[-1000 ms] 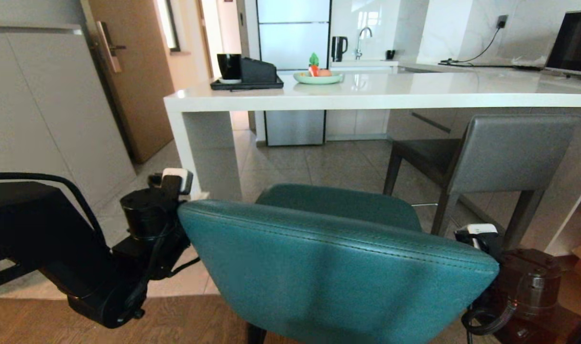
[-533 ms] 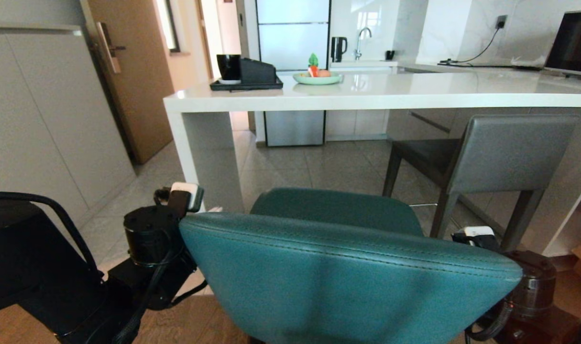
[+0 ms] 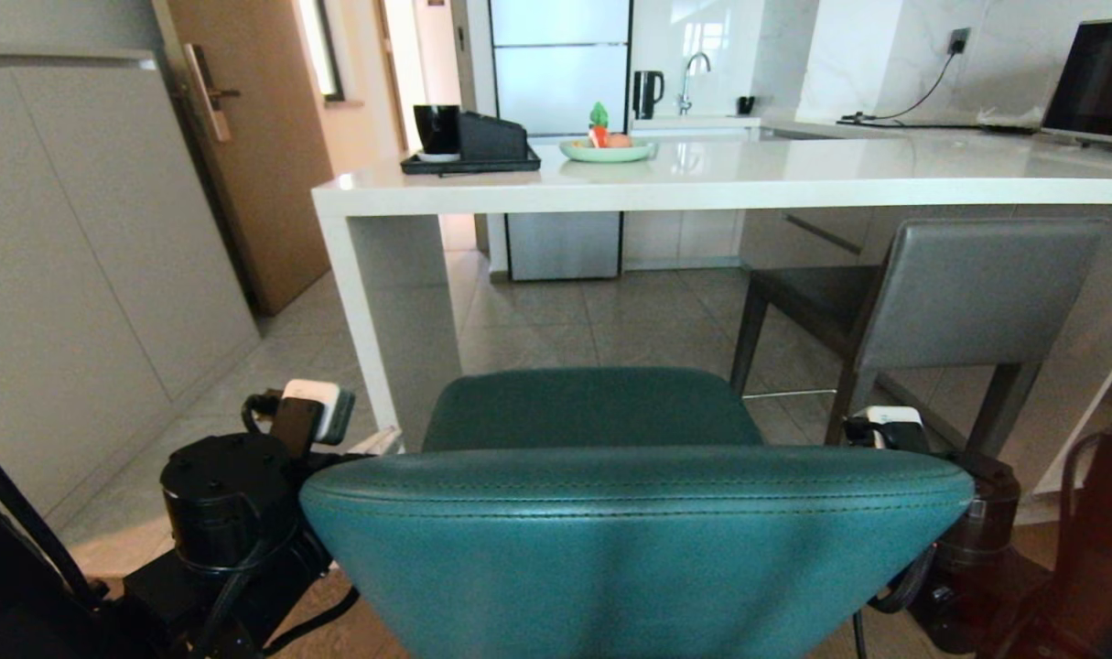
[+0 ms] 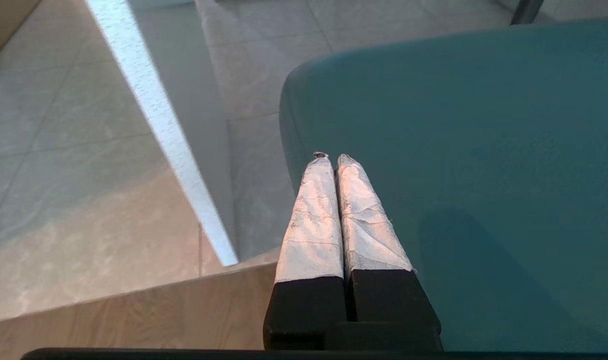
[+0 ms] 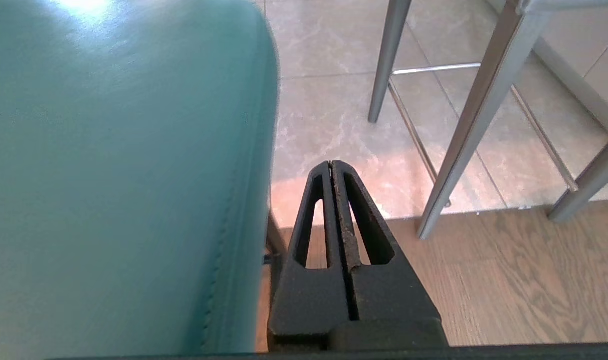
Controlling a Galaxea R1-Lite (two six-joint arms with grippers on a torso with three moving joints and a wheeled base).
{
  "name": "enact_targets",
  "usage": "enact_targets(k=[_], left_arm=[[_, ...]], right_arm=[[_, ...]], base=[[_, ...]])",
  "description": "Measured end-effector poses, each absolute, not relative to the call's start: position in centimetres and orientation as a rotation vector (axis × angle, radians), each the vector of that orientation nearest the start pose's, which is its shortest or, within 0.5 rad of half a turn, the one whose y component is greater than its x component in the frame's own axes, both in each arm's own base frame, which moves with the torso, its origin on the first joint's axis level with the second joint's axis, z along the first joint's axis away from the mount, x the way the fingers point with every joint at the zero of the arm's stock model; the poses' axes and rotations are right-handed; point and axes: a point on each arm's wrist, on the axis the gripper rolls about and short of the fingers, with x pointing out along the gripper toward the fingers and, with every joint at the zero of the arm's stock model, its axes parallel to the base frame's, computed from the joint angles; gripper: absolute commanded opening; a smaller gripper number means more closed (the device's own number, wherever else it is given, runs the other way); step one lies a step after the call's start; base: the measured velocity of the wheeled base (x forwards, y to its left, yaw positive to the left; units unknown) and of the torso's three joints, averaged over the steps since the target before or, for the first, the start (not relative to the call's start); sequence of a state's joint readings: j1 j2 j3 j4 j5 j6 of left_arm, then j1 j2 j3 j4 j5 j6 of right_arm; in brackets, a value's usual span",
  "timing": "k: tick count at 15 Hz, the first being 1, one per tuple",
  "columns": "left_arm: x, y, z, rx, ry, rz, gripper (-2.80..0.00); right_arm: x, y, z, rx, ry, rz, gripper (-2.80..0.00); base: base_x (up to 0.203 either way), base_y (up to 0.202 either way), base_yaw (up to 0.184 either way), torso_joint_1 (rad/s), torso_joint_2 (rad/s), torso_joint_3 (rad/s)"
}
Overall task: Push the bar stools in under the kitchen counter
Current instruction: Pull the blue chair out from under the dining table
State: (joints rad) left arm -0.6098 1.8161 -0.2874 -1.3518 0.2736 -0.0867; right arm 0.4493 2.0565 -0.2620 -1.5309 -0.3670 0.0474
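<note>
With both end effectors, left [image 4: 329, 157] and right [image 5: 332, 165], closed empty flanking the teal stool [image 3: 638, 540], its slick padded back looks best pushed at the stiff outer edges.

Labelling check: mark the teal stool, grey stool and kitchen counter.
teal stool [image 3: 638, 540]: head view, on the backrest's rear face.
grey stool [image 3: 977, 288]: head view, on the backrest.
kitchen counter [image 3: 793, 169]: head view, on the white top.

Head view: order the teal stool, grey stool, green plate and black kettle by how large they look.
1. teal stool, though it stands nearest the camera
2. grey stool
3. green plate
4. black kettle, close to the plate, so unsure
</note>
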Motion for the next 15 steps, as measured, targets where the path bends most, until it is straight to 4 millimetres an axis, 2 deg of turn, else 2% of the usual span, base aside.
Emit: enact_targets(k=[4, 11, 13, 15], left_arm=[[20.7, -13.7, 10.6, -0.019, 0.17, -0.334, -2.8], [19.7, -13.4, 10.8, -0.018, 0.169, -0.348, -2.8], [20.3, -12.9, 10.8, -0.02, 0.166, -0.319, -2.8], [21.8, -12.4, 10.9, -0.027, 0.151, -0.274, -2.8]], right_arm=[[25.6, 11.5, 4.8, -0.061, 0.242, 0.07, -2.8], [25.6, 11.5, 4.2, -0.074, 0.269, 0.065, -2.8], [25.1, 12.0, 4.1, -0.081, 0.277, 0.071, -2.8], [24.6, 12.2, 4.2, -0.086, 0.282, 0.083, -2.8]], base=[[0.0, 0.0, 0.0, 0.0, 0.0, 0.0], [0.0, 0.0, 0.0, 0.0, 0.0, 0.0], [0.0, 0.0, 0.0, 0.0, 0.0, 0.0], [0.0, 0.0, 0.0, 0.0, 0.0, 0.0]])
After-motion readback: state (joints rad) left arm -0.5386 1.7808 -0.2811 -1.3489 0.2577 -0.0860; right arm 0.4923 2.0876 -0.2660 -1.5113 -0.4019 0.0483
